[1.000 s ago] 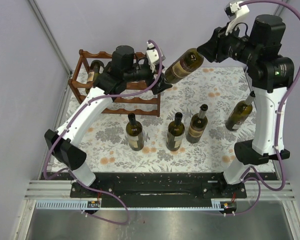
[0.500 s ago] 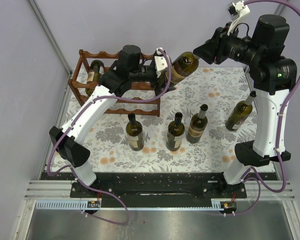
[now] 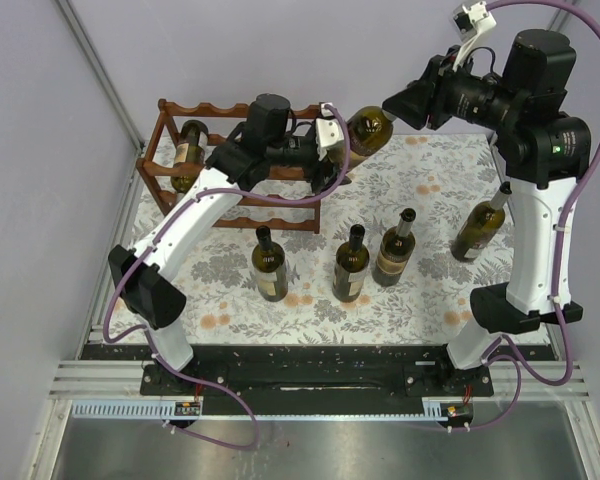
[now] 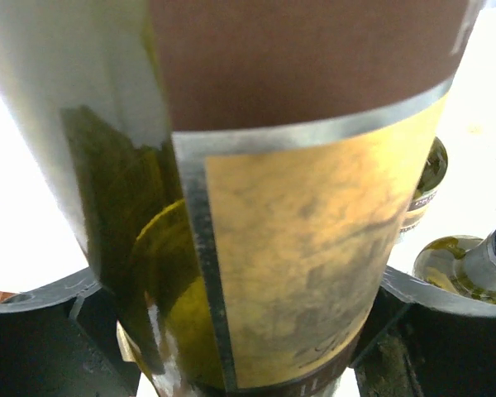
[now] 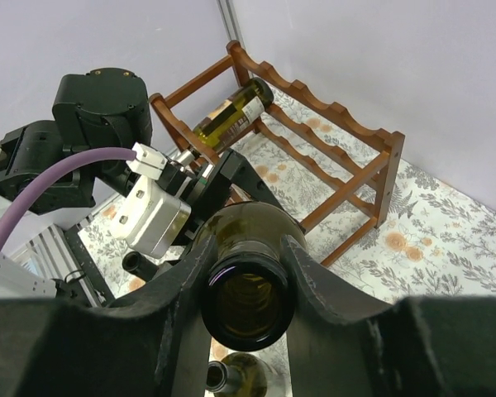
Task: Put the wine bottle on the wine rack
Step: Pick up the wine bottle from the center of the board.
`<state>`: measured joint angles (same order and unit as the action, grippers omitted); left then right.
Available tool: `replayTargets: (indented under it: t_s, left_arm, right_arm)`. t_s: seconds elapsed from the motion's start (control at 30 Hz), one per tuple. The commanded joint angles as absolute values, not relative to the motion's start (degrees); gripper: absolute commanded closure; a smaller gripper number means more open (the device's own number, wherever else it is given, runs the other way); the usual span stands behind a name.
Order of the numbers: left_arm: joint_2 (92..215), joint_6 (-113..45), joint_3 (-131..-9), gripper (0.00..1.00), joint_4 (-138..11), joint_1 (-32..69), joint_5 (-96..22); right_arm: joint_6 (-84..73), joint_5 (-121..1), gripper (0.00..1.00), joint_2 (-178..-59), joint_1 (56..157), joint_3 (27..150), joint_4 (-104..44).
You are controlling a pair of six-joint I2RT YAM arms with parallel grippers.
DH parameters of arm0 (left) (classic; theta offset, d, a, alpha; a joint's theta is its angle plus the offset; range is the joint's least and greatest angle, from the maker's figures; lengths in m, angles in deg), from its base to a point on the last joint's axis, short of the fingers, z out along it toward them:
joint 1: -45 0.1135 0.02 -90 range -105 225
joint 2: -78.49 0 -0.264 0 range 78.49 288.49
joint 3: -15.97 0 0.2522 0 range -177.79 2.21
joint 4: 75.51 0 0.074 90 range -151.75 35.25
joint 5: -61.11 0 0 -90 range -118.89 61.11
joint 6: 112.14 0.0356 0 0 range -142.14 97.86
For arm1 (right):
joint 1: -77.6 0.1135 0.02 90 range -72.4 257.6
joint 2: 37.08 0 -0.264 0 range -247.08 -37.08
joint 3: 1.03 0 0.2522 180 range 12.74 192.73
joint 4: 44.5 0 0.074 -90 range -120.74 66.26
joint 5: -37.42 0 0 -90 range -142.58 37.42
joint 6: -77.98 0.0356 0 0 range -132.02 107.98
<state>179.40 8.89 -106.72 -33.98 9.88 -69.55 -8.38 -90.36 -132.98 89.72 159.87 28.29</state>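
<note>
Top external: right jaws clamp wine bottle (image 3: 368,128); left jaws unclear; upright bottles (image 3: 352,265) nearby.

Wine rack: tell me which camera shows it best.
Right wrist view. The wine rack shows its scalloped rails, posts and tiers, one stored bottle lying in it. The top external view shows it too, but the left arm covers its middle. The left wrist view is filled by the held bottle; no rack to make out.

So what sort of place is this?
Probably a robot test booth: plain walls close around a floral cloth staged with wine bottles and a wooden rack, two arms bolted to a black baseplate.
</note>
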Motion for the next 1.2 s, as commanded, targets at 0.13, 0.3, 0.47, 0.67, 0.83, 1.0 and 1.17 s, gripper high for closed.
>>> replayTargets:
  t_s: [0.13,0.3,0.47,0.67,0.83,1.0,1.17]
  left_arm:
    - [177.20,10.29,-107.83,1.00,-34.42,9.31,-73.80]
    - [175.79,9.94,-107.75,1.00,-33.36,10.01,-73.45]
    - [174.56,8.27,-106.78,1.00,-34.15,10.45,-73.01]
    - [173.50,5.20,-105.81,1.00,-35.91,10.54,-73.18]
    - [173.06,1.51,-105.02,1.00,-38.28,11.68,-74.24]
    - [172.10,-1.48,-104.93,1.00,-40.30,13.88,-74.85]
    - [170.43,-3.24,-104.93,1.00,-41.18,16.34,-74.33]
  right_arm:
    - [-7.19,-92.40,1.00,-129.10,90.08,158.55,19.54]
    - [-7.89,-91.17,0.79,-128.66,90.08,156.97,19.54]
    - [-7.63,-91.08,0.52,-129.01,90.08,156.79,19.98]
    - [-6.31,-92.48,0.27,-130.24,90.08,157.58,19.89]
    - [-6.04,-92.40,0.12,-131.21,90.08,158.54,19.98]
    - [-7.45,-89.32,0.05,-130.77,90.08,159.33,19.80]
    - [-7.81,-88.79,0.03,-129.55,90.08,157.94,18.14]
